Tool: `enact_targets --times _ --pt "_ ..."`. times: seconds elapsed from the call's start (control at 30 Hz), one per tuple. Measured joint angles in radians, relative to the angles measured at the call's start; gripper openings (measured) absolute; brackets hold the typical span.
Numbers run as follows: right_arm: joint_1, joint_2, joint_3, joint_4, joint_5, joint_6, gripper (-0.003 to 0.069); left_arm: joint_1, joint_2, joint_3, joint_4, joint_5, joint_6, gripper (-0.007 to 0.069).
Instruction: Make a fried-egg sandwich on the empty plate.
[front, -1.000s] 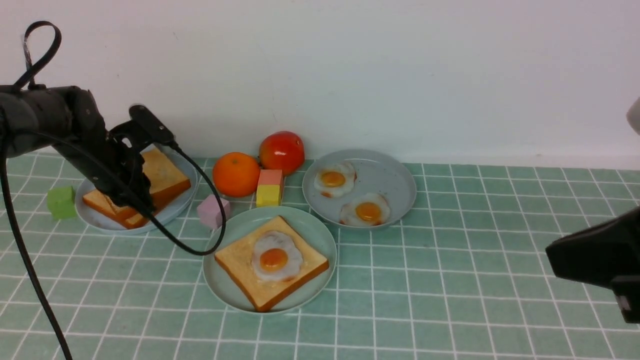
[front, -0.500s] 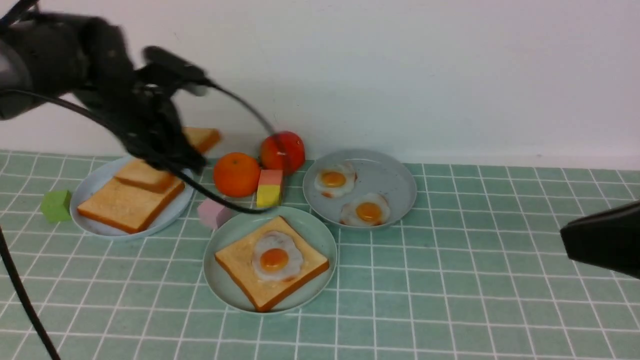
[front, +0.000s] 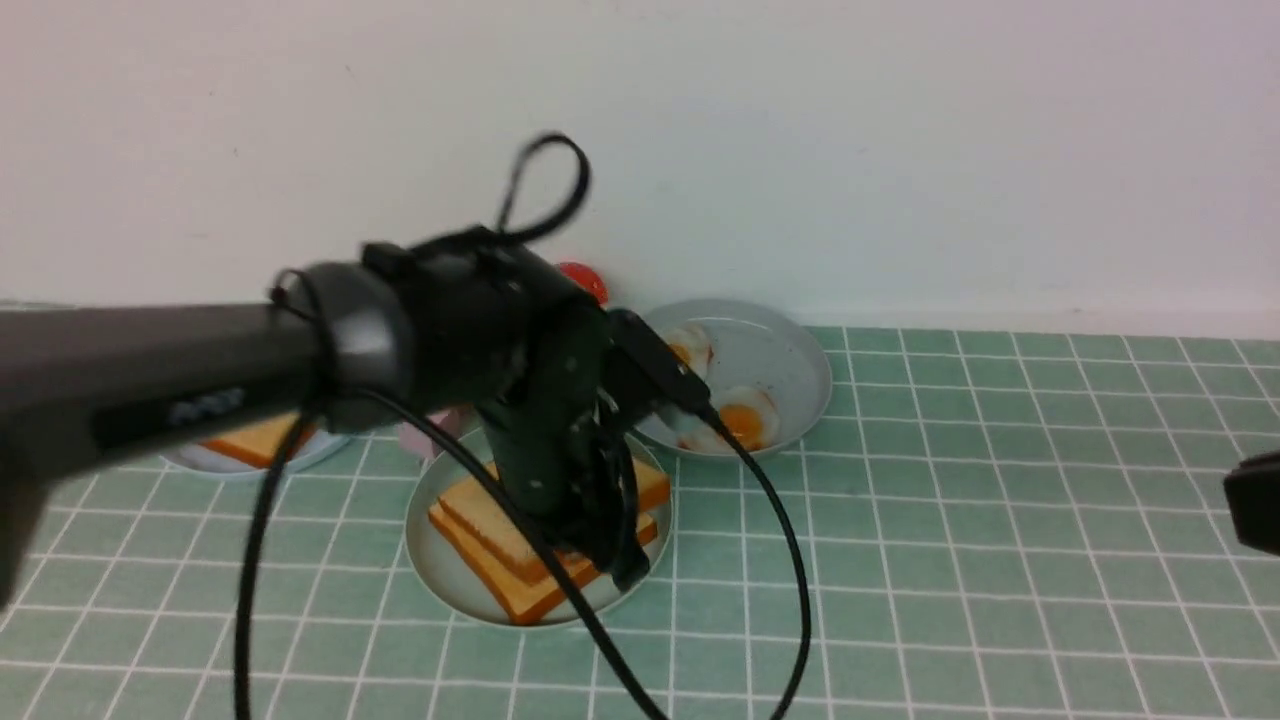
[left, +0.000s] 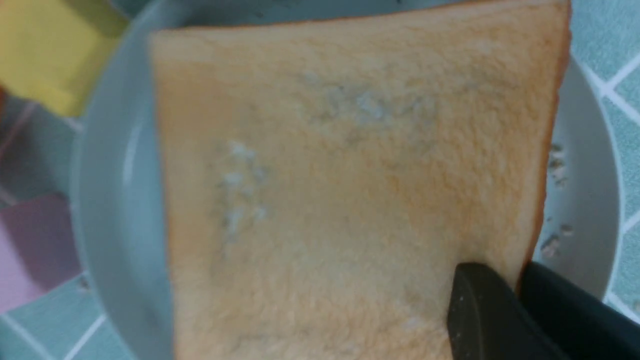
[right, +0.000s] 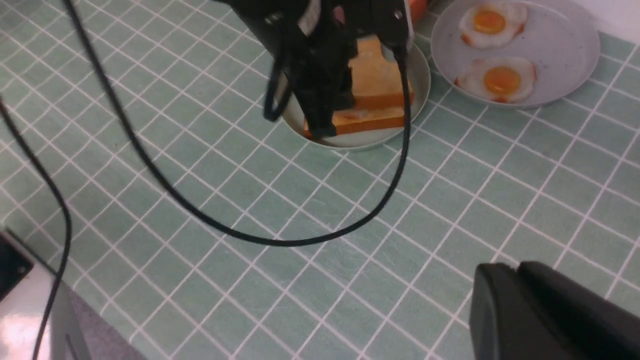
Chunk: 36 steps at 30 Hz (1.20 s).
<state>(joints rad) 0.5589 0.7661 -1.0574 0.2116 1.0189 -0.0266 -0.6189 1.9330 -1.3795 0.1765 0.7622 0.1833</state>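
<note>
The mint-green plate (front: 430, 560) holds a bottom toast slice (front: 525, 600). My left gripper (front: 610, 560) is shut on the edge of a second toast slice (front: 475, 510) and holds it flat over the bottom one, slightly offset. In the left wrist view the fingers (left: 480, 305) pinch the crust of this top slice (left: 350, 175) above the plate (left: 100, 200). The egg between the slices is hidden. The right wrist view shows both slices (right: 375, 75) on the plate (right: 422, 75). My right gripper (right: 517, 272) is shut and empty, raised at the right.
A greyish-blue plate (front: 790, 360) with two fried eggs (front: 740, 420) stands behind right. A light blue plate with toast (front: 250, 450) sits at the left, behind my arm. A tomato (front: 585, 280), a pink block (left: 30, 250) and a yellow block (left: 45, 55) lie near. The left arm's cable (right: 300, 240) hangs over the tiles.
My left arm has carried a toast slice from the light blue plate rightward and down over the egg on the mint-green plate. The right arm has drawn back to the right.
</note>
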Motion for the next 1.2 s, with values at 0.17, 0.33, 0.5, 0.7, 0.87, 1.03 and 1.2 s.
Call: enact_targets --times 0.17,0.33,0.5,0.7,0.87,1.03,1.2 --pt "0.0 -0.011 0.0 0.02 0.038 0.0 0.0064 -0.002 0.013 0.0 0.003 -0.003 0.0 0.0048" --pt "0.0 -0.019 0.0 0.037 0.051 0.0 0.0066 -0.002 0.012 0.0 0.003 0.006 0.0 0.0113" --pt "0.0 -0.033 0.0 0.037 0.055 0.0 0.0068 -0.002 0.011 0.0 0.002 0.054 -0.023 0.0326" --pt "0.0 -0.038 0.0 0.039 0.133 0.0 0.0076 -0.001 -0.056 -0.014 0.013 0.115 -0.173 0.0459" --pt "0.0 -0.097 0.0 0.021 0.236 0.083 0.0082 -0.001 -0.368 0.001 0.029 0.111 -0.383 0.0061" --pt "0.0 -0.221 0.0 -0.054 0.249 0.15 0.0082 -0.001 -0.721 0.206 -0.003 -0.015 -0.439 -0.0013" --pt "0.0 -0.387 0.011 -0.128 0.249 0.227 0.0084 -0.001 -1.111 0.545 -0.065 -0.228 -0.443 -0.0013"
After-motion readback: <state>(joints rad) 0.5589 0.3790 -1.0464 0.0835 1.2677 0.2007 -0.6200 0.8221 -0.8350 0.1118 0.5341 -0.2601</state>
